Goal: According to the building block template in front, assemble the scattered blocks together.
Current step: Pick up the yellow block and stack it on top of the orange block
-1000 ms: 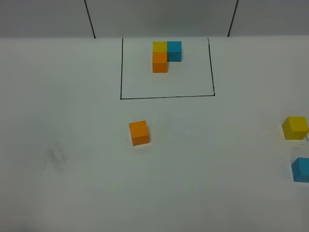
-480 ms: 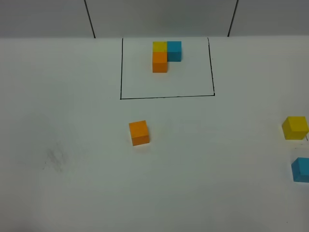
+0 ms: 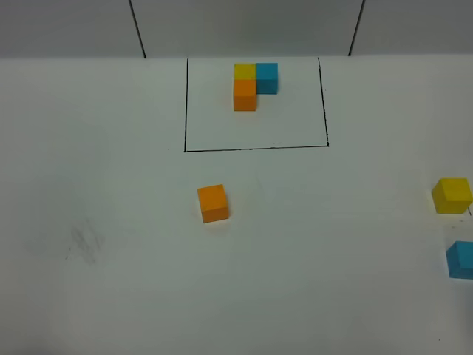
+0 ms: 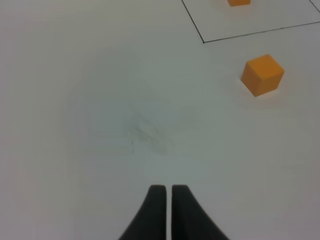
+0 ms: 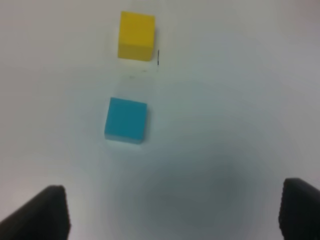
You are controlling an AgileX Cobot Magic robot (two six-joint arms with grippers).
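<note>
The template [image 3: 251,85] is a yellow, blue and orange L inside a black drawn rectangle at the back of the white table. The loose orange cube [image 3: 213,203] sits mid-table and shows in the left wrist view [image 4: 262,74]. The loose yellow cube [image 3: 451,195] and light blue cube [image 3: 461,259] sit at the right edge, both in the right wrist view, yellow [image 5: 136,36] and blue [image 5: 126,119]. My left gripper [image 4: 164,189] is shut and empty, well short of the orange cube. My right gripper [image 5: 175,207] is open wide, with the blue cube ahead of it. Neither gripper shows in the exterior view.
The black rectangle's corner line [image 4: 240,36] runs just beyond the orange cube. A faint grey smudge [image 3: 85,242] marks the table at the left. The table's far edge meets a grey wall [image 3: 244,29].
</note>
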